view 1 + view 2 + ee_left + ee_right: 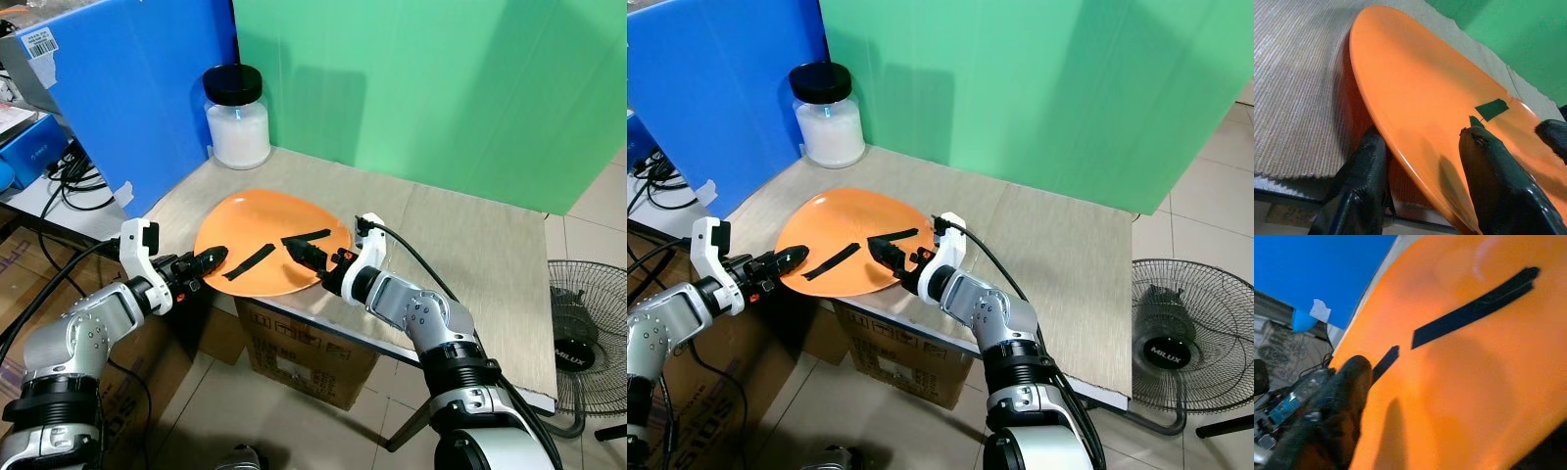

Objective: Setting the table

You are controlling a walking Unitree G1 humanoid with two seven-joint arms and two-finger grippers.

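An orange plate (269, 240) is held at the bench (470, 255) front edge, its rim pinched between the left gripper (211, 261) jaws and the right gripper (306, 253) jaws. It is judged light, stiff and slippery, best gripped at opposite rims.

Black-lidded jar (236, 117) of white contents, upper left, against blue board (137, 88). Green board (431, 88) across top. Cardboard box (309, 352) under tabletop. Floor fan (588, 343) lower right. Cables (73, 181) at left edge.
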